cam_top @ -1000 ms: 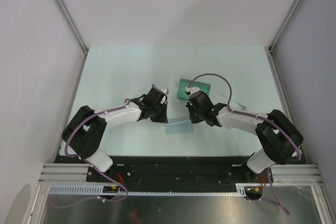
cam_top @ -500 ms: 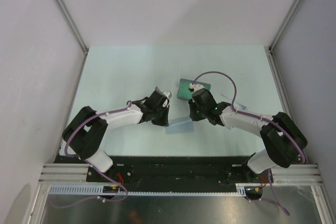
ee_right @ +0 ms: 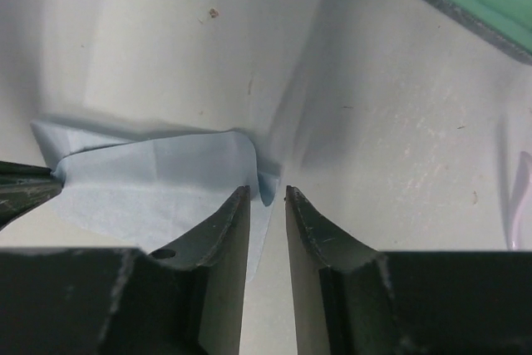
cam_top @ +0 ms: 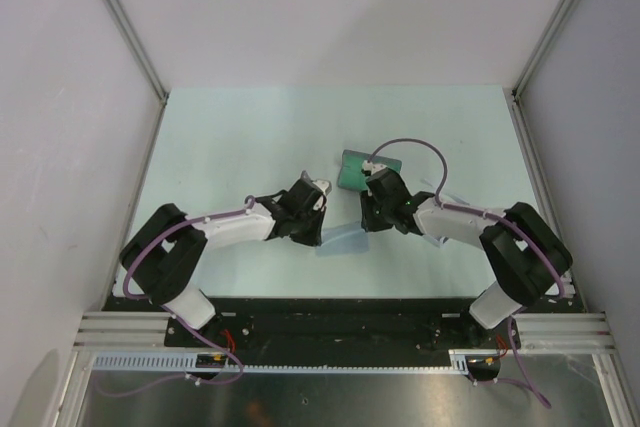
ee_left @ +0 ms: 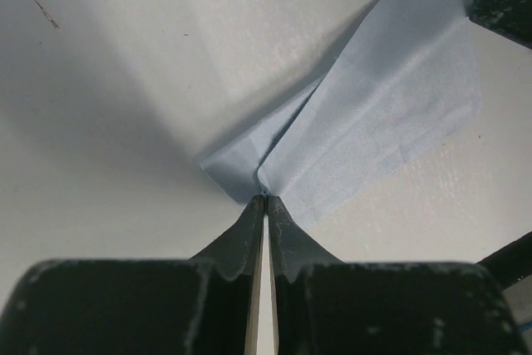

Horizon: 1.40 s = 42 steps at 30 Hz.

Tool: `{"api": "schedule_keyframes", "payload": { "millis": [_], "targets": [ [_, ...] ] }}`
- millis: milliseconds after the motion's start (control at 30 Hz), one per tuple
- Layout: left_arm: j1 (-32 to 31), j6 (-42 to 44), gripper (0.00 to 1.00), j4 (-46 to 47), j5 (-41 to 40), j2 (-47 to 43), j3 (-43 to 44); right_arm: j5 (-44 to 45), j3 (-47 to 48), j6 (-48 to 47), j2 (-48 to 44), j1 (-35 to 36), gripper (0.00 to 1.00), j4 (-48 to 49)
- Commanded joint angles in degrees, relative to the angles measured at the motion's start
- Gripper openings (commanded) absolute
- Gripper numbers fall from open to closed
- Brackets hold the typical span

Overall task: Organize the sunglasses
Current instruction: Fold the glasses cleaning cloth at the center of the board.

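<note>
Folding the grey-blue cloth [ee_left: 374,114], apparently before stowing the sunglasses [cam_top: 452,199], visible only as faint white arms beside the right forearm, near the green case [cam_top: 355,169]. Pinching one corner tight in the left gripper [ee_left: 266,199]; easing the right gripper [ee_right: 267,191] apart around the opposite edge. Next, likely calls for a clean release. Differs from a second ago: left gripper lower, right jaws wider.

Light is bright, even and diffuse from above. Top view is sharp. Wrist views show soft grey shadows across the table [ee_left: 100,139].
</note>
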Motion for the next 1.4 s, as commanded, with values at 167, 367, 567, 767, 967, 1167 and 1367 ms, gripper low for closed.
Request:
{"api": "schedule_keyframes", "payload": {
  "millis": [167, 367, 567, 767, 967, 1167, 1367],
  "targets": [
    [-0.73, 0.97, 0.09, 0.81, -1.20, -1.42, 0.06, 0.68, 3.93, 1.38, 3.43, 0.33, 0.28, 3.59],
    [-0.82, 0.80, 0.11, 0.81, -1.11, -1.51, 0.50, 1.82, 4.28, 0.94, 3.43, 0.68, 0.36, 4.55],
    [-0.82, 0.71, 0.11, 0.89, -1.11, -1.42, 0.59, 0.33, 5.95, 0.06, 5.54, 0.42, 0.35, 4.64],
    [-0.82, 0.27, 0.11, 0.90, -1.28, -1.16, 0.68, -2.65, 6.75, -0.99, 8.00, 0.77, 0.31, 3.59],
    [-0.82, -0.17, 0.11, 0.98, -1.11, -0.98, 1.03, -1.78, 6.75, -1.78, 6.95, 2.61, 0.26, 0.78],
    [-0.82, -0.52, 0.11, 0.98, -1.20, -0.89, 1.03, 1.82, 6.83, -2.14, 4.49, 4.37, 0.26, -1.77],
    [-0.82, -0.70, 0.11, 0.98, -1.20, -0.98, 1.03, 5.77, 6.75, -2.40, 2.73, 5.25, 0.25, -5.37]
  ]
}}
